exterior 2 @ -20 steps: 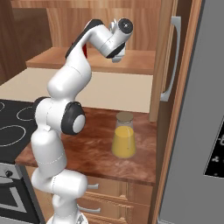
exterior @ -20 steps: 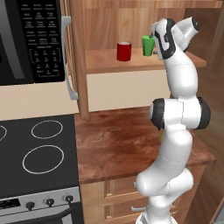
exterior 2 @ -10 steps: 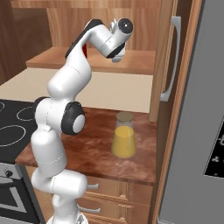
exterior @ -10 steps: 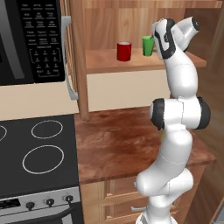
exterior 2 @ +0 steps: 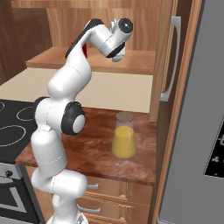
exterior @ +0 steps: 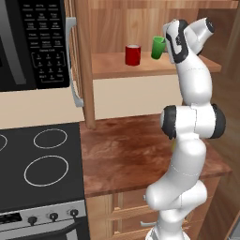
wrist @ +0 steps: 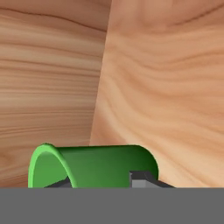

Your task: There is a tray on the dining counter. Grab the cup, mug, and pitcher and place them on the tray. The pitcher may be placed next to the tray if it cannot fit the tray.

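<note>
Up at the shelf (exterior: 112,65), end effector (wrist: 103,183) fingers flank the green cup (exterior: 158,47), contact unclear; red mug (exterior: 133,55) just beside; pitcher (exterior 2: 123,141) on counter (exterior 2: 96,148) near its right edge.

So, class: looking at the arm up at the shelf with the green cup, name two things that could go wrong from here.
1. The cup appears tilted and barely inside the gripper, so the hold may be shallow and the cup could slip out.
2. The mug stands close beside the cup on the shelf; swinging the arm away could knock it off.
</note>
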{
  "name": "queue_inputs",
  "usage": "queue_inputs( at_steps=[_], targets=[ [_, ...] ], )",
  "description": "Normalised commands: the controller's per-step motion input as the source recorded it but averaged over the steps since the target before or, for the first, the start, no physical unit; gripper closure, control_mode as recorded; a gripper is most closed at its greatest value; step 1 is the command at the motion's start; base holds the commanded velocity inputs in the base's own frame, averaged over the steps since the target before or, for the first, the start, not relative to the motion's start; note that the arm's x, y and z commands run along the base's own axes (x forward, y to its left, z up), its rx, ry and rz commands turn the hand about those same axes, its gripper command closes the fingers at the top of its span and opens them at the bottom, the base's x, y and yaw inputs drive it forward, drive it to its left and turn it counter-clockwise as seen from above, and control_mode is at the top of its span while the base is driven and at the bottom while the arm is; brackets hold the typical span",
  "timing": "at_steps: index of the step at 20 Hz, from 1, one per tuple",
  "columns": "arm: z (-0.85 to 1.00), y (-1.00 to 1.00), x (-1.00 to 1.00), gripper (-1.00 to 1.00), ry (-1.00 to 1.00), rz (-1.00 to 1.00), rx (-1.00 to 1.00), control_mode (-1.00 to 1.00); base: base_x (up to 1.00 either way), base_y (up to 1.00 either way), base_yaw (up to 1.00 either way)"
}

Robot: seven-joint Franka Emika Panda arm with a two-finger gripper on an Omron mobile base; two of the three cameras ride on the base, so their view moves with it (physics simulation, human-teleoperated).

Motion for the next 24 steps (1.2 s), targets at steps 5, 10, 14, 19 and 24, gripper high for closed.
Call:
queue_inputs(
  at_steps=[5, 10, 14, 19, 24],
  targets=[
    [0.0, 0.0, 0.0, 1.0, 0.0, 0.0, 0.0, -1.0, 0.0, 0.0, 0.0],
    [0.0, 0.0, 0.0, 1.0, 0.0, 0.0, 0.0, -1.0, 0.0, 0.0, 0.0],
    [-0.02, 0.0, -0.08, 1.0, -0.05, 0.0, 0.0, -1.0, 0.0, 0.0, 0.0],
    [-0.02, 0.0, -0.26, 1.0, -0.08, 0.0, 0.0, -1.0, 0.0, 0.0, 0.0],
    [0.0, 0.0, -0.63, 1.0, -0.08, 0.0, 0.0, -1.0, 0.0, 0.0, 0.0]
  ],
)
